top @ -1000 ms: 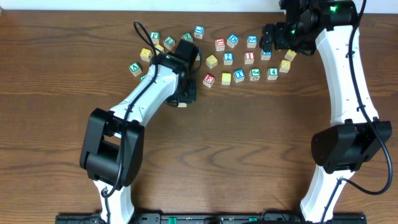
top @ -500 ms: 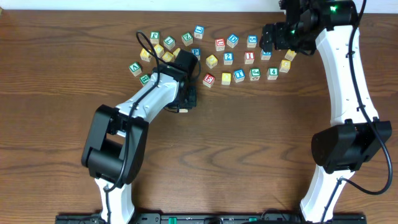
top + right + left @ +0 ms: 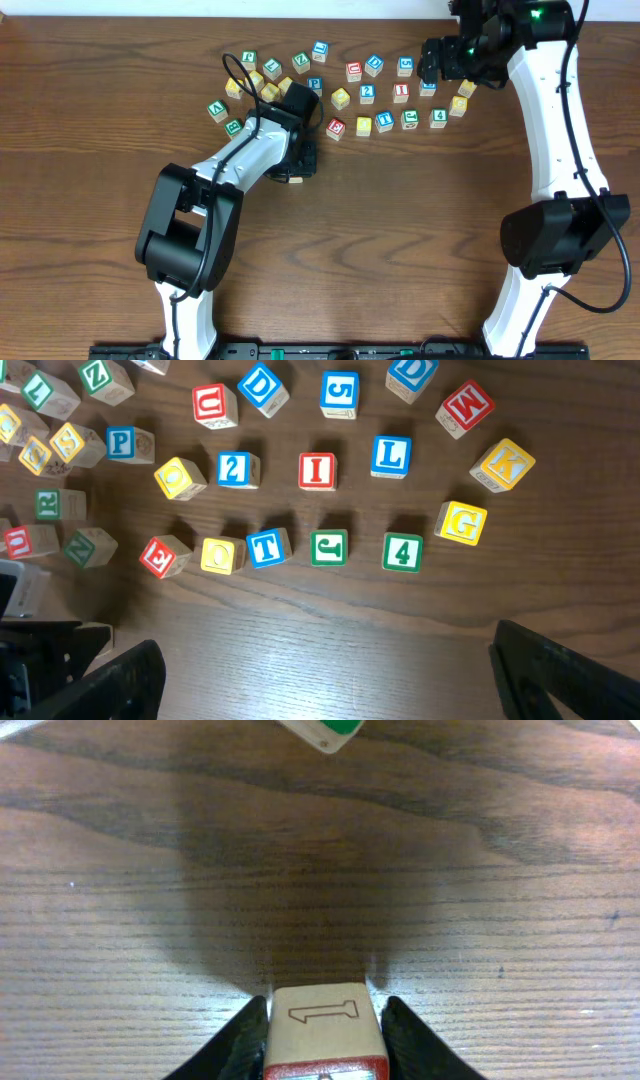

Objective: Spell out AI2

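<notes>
Left gripper (image 3: pixel 325 1012) is bracketing a red-edged block (image 3: pixel 322 1025) apart from the pile (image 3: pixel 265 85), likely starting the word; grip unclear. Right gripper (image 3: pixel 325 650) is hovering wide open.

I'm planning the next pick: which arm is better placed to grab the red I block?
Right, probably. The right claw stands open and empty, with the I block centred in its wrist view. The left claw is occupied, flanking a block well away from it.

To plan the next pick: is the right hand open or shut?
Open. In the right wrist view the right hand has its fingers far apart at the bottom corners, nothing between them.
</notes>
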Available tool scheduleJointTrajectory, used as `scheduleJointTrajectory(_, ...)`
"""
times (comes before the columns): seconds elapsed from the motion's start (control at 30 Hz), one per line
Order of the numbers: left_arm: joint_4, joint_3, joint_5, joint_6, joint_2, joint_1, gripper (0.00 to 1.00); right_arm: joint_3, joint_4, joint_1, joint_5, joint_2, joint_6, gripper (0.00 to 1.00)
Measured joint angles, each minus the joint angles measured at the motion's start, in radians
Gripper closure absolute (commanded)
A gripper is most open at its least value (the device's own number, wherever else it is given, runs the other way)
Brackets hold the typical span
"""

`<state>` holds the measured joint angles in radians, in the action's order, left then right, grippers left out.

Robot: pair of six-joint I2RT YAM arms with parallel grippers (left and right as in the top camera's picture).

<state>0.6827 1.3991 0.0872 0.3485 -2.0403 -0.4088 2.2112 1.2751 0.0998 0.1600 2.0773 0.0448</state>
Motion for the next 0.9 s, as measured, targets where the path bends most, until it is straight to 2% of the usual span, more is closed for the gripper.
scheduleJointTrajectory(0.3, 0.051, 0.011, 0.005, -0.005, -0.002, 0.0, 0.61, 0.0, 0.0, 0.0, 0.0, 0.0, 0.0, 0.01)
scheduleJointTrajectory(0.37, 0.053, 0.015, 0.005, -0.008, -0.002, 0.0, 0.57, 0.0, 0.0, 0.0, 0.0, 0.0, 0.0, 0.01)
scheduleJointTrajectory(0.57, 0.057, 0.031, 0.008, -0.009, 0.001, 0.003, 0.53, 0.0, 0.0, 0.0, 0.0, 0.0, 0.0, 0.01)
scheduleJointTrajectory(0.9, 0.074, 0.04, 0.012, -0.009, 0.132, 0.044, 0.51, 0.0, 0.0, 0.0, 0.0, 0.0, 0.0, 0.01)
